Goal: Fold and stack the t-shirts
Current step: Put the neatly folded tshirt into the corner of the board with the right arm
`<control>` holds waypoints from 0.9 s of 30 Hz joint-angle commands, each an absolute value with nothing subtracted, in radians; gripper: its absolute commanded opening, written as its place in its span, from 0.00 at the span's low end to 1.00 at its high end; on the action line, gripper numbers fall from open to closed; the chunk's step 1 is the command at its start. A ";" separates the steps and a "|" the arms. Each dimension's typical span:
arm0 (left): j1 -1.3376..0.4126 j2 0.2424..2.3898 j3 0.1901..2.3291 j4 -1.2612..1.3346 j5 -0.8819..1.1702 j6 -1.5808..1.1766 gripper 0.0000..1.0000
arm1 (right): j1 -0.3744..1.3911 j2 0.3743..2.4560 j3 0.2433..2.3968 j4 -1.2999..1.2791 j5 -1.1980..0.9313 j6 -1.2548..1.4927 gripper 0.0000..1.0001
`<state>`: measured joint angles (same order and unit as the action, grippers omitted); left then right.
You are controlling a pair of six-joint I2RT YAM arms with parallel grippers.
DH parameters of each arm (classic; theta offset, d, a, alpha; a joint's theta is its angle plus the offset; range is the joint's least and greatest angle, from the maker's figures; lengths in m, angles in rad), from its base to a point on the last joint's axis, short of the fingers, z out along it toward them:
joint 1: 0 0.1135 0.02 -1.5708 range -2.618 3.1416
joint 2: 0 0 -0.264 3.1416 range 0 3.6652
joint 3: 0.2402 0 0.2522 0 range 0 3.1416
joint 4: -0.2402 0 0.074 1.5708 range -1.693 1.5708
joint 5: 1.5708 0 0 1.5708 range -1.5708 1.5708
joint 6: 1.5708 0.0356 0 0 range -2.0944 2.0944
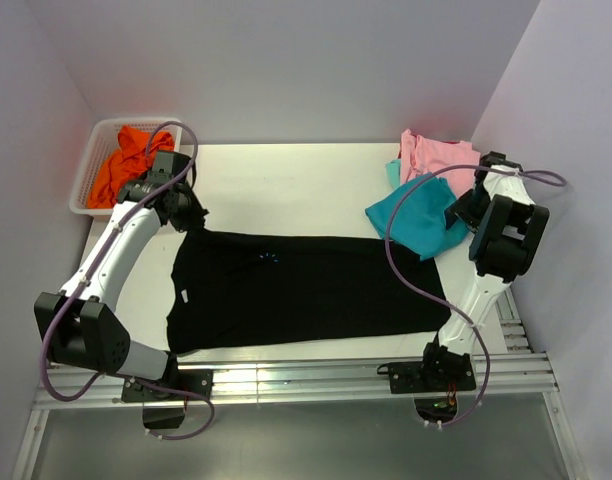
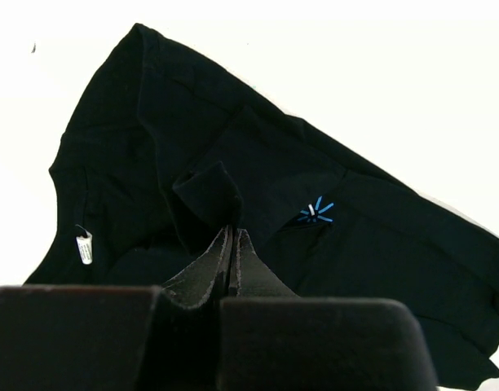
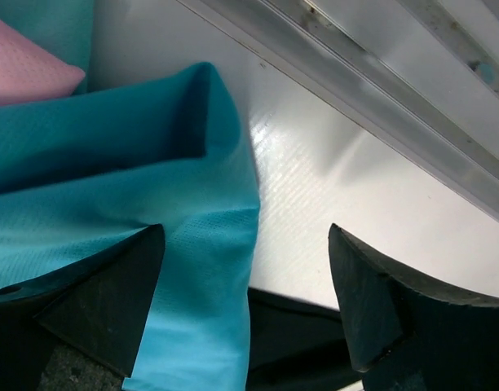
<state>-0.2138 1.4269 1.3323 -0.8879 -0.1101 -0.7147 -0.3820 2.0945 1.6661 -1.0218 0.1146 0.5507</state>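
The large black t-shirt (image 1: 306, 290) lies spread flat across the table's middle, its light-blue starburst logo (image 1: 269, 258) near the far edge. My left gripper (image 1: 189, 215) is at the shirt's far left corner. In the left wrist view its jaws (image 2: 231, 232) are shut, pinching a raised fold of the black shirt (image 2: 233, 147); the logo (image 2: 315, 213) is just right of them. My right gripper (image 1: 456, 212) is open over the right edge of the teal shirt (image 1: 416, 220), seen close up in the right wrist view (image 3: 111, 163). The pink shirt (image 1: 436, 155) lies behind the teal one. No separate red shirt shows.
A white mesh basket (image 1: 91, 150) at the far left corner holds the orange shirt (image 1: 126, 160). Aluminium rails (image 1: 336, 385) run along the near table edge. White walls close in the far side and both flanks. A white label (image 2: 85, 248) shows at the black shirt's collar.
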 commanded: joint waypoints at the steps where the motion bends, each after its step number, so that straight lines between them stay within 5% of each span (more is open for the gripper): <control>1: -0.219 1.443 1.356 -0.880 -0.118 -0.686 0.00 | -0.379 2.114 1.637 -0.979 0.130 0.551 0.87; 4: -0.219 1.456 1.367 -0.887 -0.121 -0.683 0.00 | -0.377 2.121 1.582 -0.927 0.112 0.552 0.79; 6: -0.219 1.463 1.370 -0.890 -0.121 -0.680 0.00 | -0.376 2.129 1.572 -0.907 0.124 0.557 0.65; 7: -0.219 1.466 1.371 -0.890 -0.120 -0.678 0.00 | -0.371 2.135 1.577 -0.902 0.121 0.548 0.53; 8: -0.219 1.471 1.373 -0.890 -0.120 -0.677 0.00 | -0.373 2.143 1.585 -0.902 0.111 0.551 0.12; 9: -0.219 1.476 1.374 -0.891 -0.120 -0.676 0.00 | -0.373 2.152 1.613 -0.919 0.117 0.554 0.00; 17: -0.219 1.491 1.359 -0.870 -0.095 -0.681 0.00 | -0.373 2.175 1.745 -0.963 0.118 0.563 0.00; 27: -0.219 1.506 1.373 -0.876 -0.095 -0.672 0.00 | -0.414 2.286 2.236 -1.117 0.134 0.560 0.00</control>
